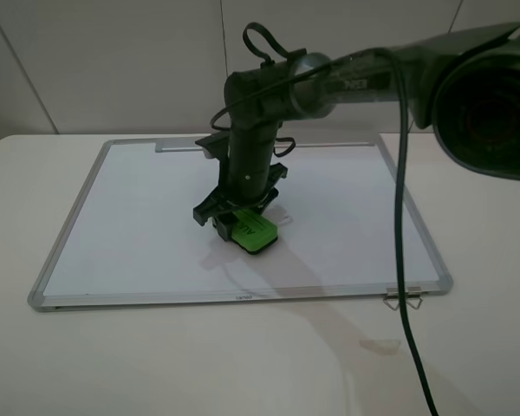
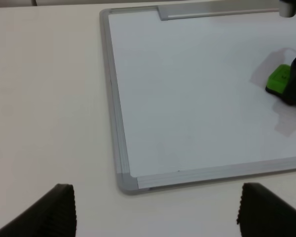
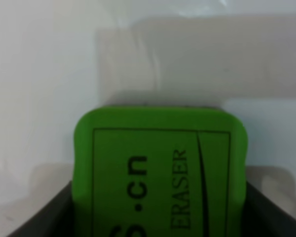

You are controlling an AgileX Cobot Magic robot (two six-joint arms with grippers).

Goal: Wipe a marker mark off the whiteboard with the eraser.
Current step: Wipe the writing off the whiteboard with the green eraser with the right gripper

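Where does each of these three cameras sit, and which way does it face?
Exterior high: mounted high off the arms, looking down on the whiteboard; the right arm reaches in, right gripper shut on the green eraser.
Left wrist: hovers over the table beside the whiteboard's corner; the left gripper shows, open.
Right wrist: right above the eraser, facing its "ERASER" lettering; the gripper's dark fingers flank it.
Shared: all three show the eraser.

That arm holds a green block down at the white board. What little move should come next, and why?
Probably a short flat rub across the spot beneath it. The right gripper is shut on the eraser, low and nearly upright at the middle of the whiteboard. No marker mark shows on the bare surface, so it may lie under the eraser or be gone.
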